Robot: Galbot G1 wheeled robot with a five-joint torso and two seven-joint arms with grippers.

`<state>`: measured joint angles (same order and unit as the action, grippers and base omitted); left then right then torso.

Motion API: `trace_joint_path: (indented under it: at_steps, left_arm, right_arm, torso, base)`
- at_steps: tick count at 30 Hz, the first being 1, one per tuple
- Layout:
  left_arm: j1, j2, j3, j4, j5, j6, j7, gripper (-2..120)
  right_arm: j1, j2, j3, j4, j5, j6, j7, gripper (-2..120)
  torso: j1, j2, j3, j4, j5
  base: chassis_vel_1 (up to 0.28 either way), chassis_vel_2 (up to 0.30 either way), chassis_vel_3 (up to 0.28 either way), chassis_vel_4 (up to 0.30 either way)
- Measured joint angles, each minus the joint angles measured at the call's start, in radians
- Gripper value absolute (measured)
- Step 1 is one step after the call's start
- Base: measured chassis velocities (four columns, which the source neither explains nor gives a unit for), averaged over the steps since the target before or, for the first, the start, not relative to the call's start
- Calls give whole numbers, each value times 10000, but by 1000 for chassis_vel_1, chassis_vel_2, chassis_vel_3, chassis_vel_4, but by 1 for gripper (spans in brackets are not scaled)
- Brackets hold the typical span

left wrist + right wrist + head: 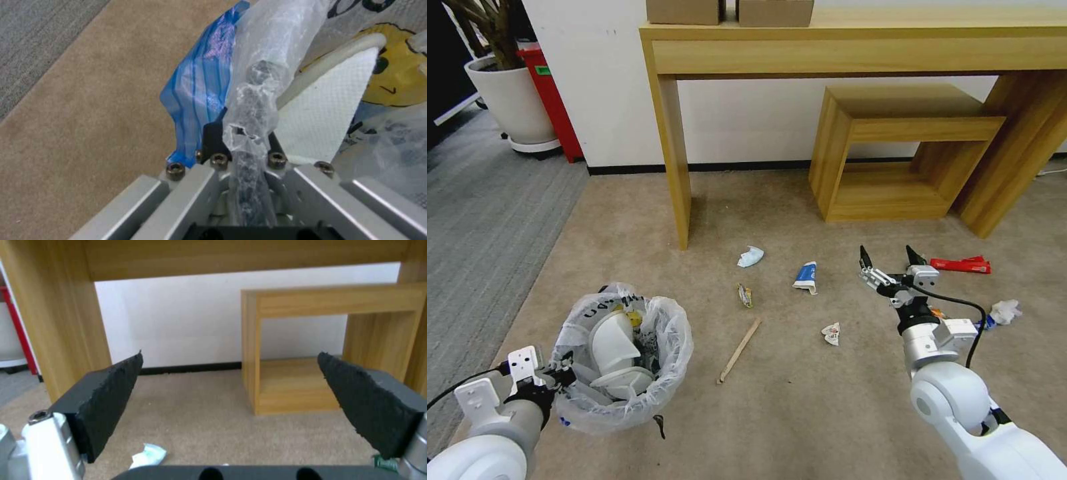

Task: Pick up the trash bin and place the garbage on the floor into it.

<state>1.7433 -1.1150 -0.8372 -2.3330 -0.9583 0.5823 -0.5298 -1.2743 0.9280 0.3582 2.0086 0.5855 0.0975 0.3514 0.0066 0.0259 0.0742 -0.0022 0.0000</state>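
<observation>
Even, bright indoor light falls from overhead, and shadows stay soft: a faint one lies under the wooden table [854,47] and inside the low shelf [894,153]. The head view bows straight lines near its edges (a wide lens). In the left wrist view the plastic bag [262,66] is blurred and shiny. The right wrist view looks soft throughout.

Our left tool [557,380] sits low at our left with its fingers clamped together, while our right tool [890,260] reaches forward, jaws spread wide.
</observation>
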Motion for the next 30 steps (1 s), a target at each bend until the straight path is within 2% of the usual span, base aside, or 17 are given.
trace_joint_path:
  at_steps: [10,13,18,20,21,23,24,28,30]
  left_arm:
    - [51,-9,-68,-2,8,16,-77,0]
    - [123,-7,-104,-6,6,25,-106,0]
    - [105,-66,-95,14,15,36,-130,0]
    - [93,-117,-61,43,63,47,-144,0]
    - [93,-117,-61,43,63,47,-144,0]
    - [93,-146,-55,64,95,50,-158,0]
    - [93,-146,-55,64,95,50,-158,0]
    - [106,-205,-70,102,115,50,-170,0]
    - [110,-226,-70,115,133,50,-172,0]
  right_arm:
    - [484,56,-598,12,960,-1143,732,100]
    - [788,104,-962,-47,2060,-1886,1416,100]
    - [1304,312,-1550,-450,2976,-2441,2101,100]
    - [1714,542,-1968,-651,3804,-2863,2825,100]
    - [1714,542,-1968,-651,3804,-2863,2825,100]
    - [2190,844,-2481,-970,4630,-3325,3804,100]
    - [2190,844,-2481,-970,4630,-3325,3804,100]
    - [2861,1638,-3267,-1670,5540,-3936,5050,100]
    - [3034,1942,-3457,-1873,5748,-4059,5244,100]
  torso:
    - [0,0,0,0,0]
    - [0,0,1,0,-1]
    - [0,0,0,-1,0]
    - [1,0,1,0,-1]
    - [1,0,1,0,-1]
    - [1,0,1,1,0]
    - [1,0,1,1,0]
    - [1,0,1,-1,-2]
    - [0,0,1,0,-3]
  base:
    - [0,0,0,0]
    - [0,0,0,0]
    - [0,0,0,0]
    - [0,0,0,0]
    - [0,0,0,0]
    - [0,0,0,0]
    - [0,0,0,0]
    - [0,0,0,0]
    - [0,0,0,0]
